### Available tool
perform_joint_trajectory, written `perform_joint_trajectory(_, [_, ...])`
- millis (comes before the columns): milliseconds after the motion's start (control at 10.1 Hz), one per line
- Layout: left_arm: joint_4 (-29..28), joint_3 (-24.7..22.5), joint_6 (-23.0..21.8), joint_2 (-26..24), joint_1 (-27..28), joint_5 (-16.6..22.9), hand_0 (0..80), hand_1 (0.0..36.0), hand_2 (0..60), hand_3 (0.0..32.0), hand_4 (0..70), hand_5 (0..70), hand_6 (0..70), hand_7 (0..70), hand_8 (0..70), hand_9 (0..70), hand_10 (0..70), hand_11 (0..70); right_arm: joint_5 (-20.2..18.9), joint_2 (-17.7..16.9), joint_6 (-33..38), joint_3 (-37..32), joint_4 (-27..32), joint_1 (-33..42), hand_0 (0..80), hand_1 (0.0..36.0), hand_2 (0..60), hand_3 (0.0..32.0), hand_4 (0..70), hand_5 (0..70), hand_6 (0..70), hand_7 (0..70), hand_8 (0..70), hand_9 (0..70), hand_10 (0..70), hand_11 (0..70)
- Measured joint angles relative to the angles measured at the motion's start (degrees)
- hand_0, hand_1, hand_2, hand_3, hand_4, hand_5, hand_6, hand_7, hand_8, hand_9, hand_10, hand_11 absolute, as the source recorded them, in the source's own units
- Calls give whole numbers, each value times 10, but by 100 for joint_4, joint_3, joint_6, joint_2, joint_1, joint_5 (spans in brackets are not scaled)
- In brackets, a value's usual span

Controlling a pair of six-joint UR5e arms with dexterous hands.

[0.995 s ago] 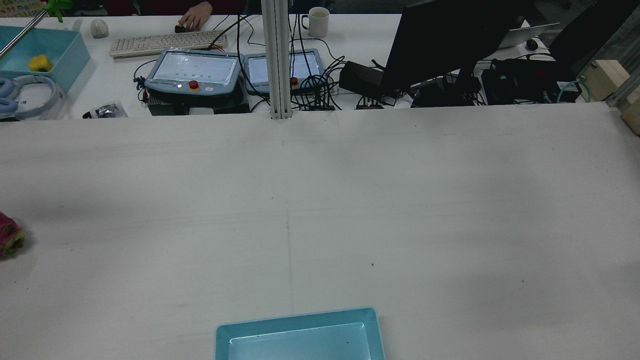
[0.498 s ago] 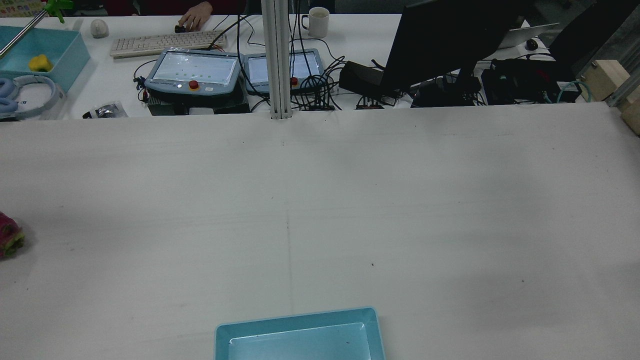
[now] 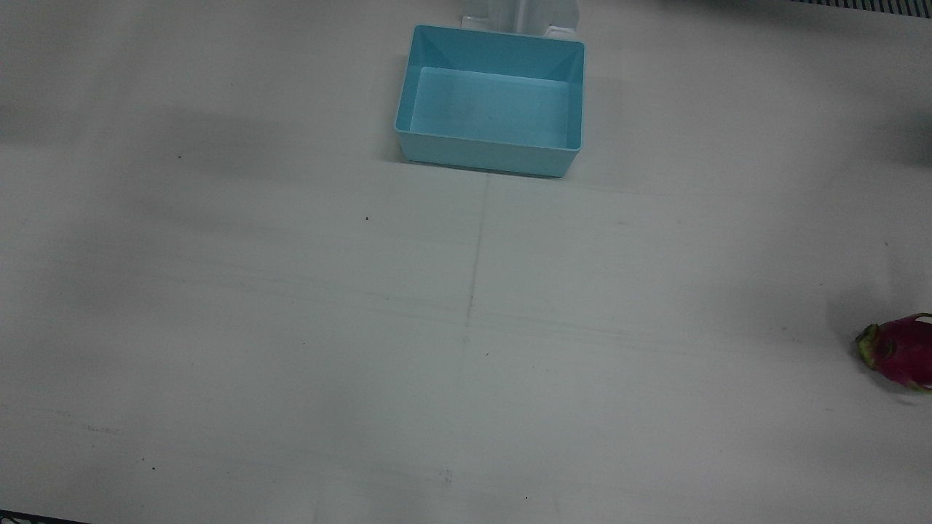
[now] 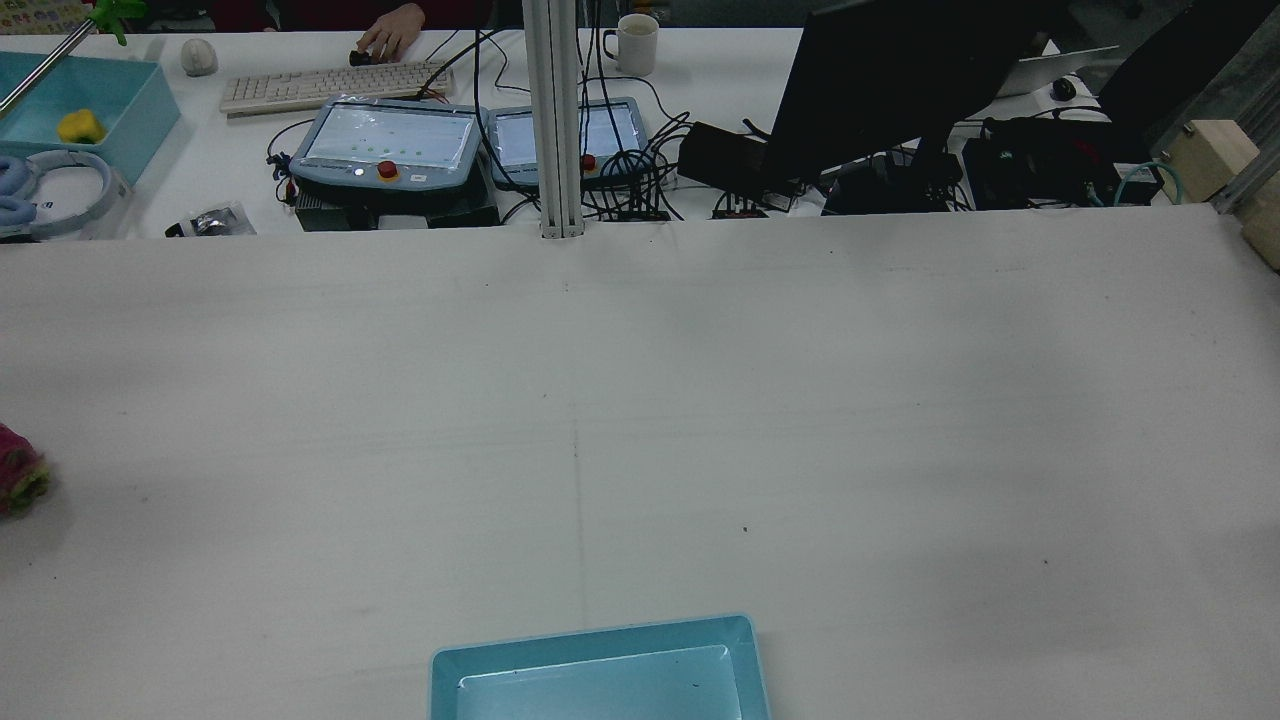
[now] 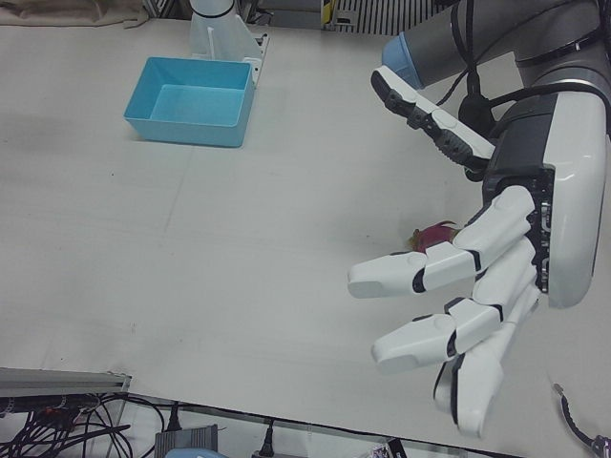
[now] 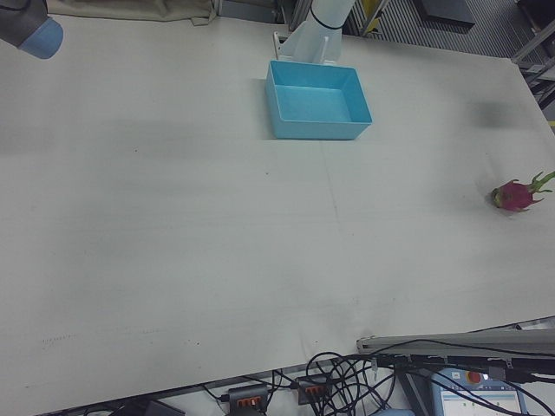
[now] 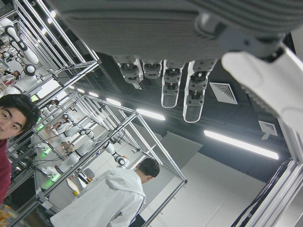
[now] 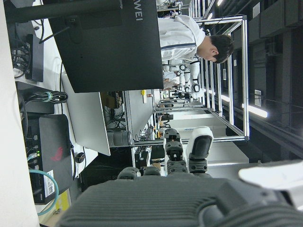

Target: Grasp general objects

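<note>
The left hand (image 5: 496, 258) hangs above the table (image 5: 239, 248) with its fingers (image 5: 420, 272) spread and holding nothing. Below the hand the dragon fruit (image 5: 434, 233) lies on the table. Bare surface stretches from there to the blue bin (image 5: 189, 101). The right hand (image 8: 182, 189) shows fingers (image 8: 199, 149) extended, gripping nothing; past them a dark monitor (image 8: 113, 45) reads "WEI".
</note>
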Motion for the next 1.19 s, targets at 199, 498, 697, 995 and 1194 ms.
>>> perform_joint_trajectory(199, [-2,-14,712,263,21,441,492,42,0,0,152,237,154,259,106,37,46,70,0,0,0,0,0,0,0,0,0,0,0,0,0,0,0,0,0,0])
perform_joint_trajectory(498, [-106,-125,1157,834,0,770,503,67,0,50,90,180,104,212,66,28,7,17,0,0,0,0,0,0,0,0,0,0,0,0,0,0,0,0,0,0])
perform_joint_trajectory(697, [-195,-271,1296,1299,-14,914,578,169,0,36,30,54,35,143,21,14,29,61,0,0,0,0,0,0,0,0,0,0,0,0,0,0,0,0,0,0])
perform_joint_trajectory(995, [-336,-341,1643,1923,-31,995,615,206,0,18,7,0,0,80,21,2,0,18,0,0,0,0,0,0,0,0,0,0,0,0,0,0,0,0,0,0])
perform_joint_trajectory(1194, [-625,-474,1779,2491,-198,1013,634,209,0,0,49,1,0,93,25,4,2,27,0,0,0,0,0,0,0,0,0,0,0,0,0,0,0,0,0,0])
